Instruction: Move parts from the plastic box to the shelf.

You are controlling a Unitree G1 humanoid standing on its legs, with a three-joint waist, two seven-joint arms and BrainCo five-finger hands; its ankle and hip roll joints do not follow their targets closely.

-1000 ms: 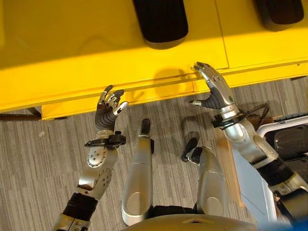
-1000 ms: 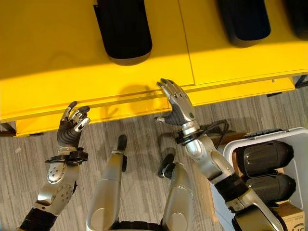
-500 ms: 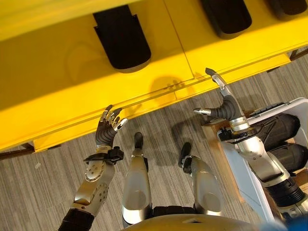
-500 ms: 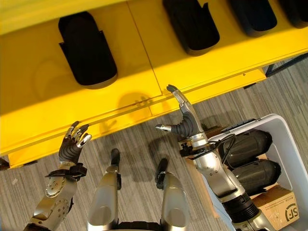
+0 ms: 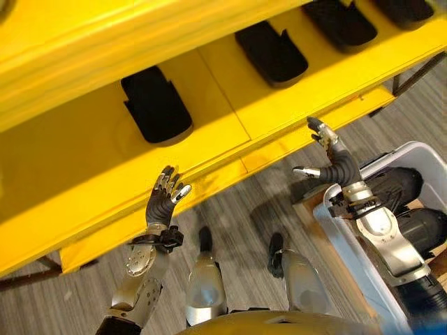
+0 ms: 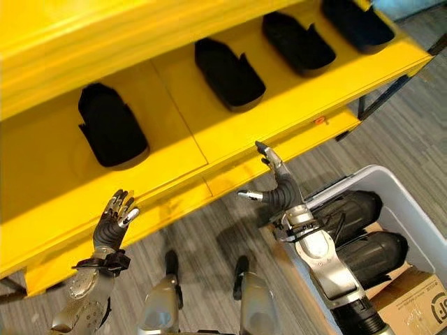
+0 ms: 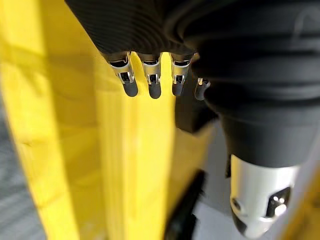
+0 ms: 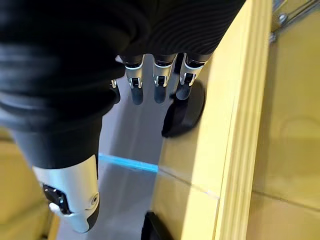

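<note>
Several black moulded parts lie in a row on the yellow shelf (image 5: 84, 160): one part (image 5: 155, 103) on the left, another (image 5: 271, 54) right of it. Two more black parts (image 6: 346, 209) (image 6: 374, 255) lie in the white plastic box (image 6: 412, 213) at the lower right. My left hand (image 5: 165, 197) is raised before the shelf's front edge, fingers straight, holding nothing. My right hand (image 5: 332, 155) is up between the shelf edge and the box, open and empty, thumb spread. In the wrist views both hands' fingers (image 7: 150, 80) (image 8: 159, 82) point along the yellow shelf.
A cardboard box (image 6: 419, 303) sits at the near end of the plastic box. An upper yellow shelf board (image 5: 105, 42) overhangs the parts. A dark shelf leg (image 5: 412, 70) stands at the right. Grey wood-pattern floor (image 5: 237, 209) lies below the shelf.
The camera has swung, so the shelf and box shifted in view and more shelf parts show. Both hands stay open and empty; the right hand sits closer to the box.
</note>
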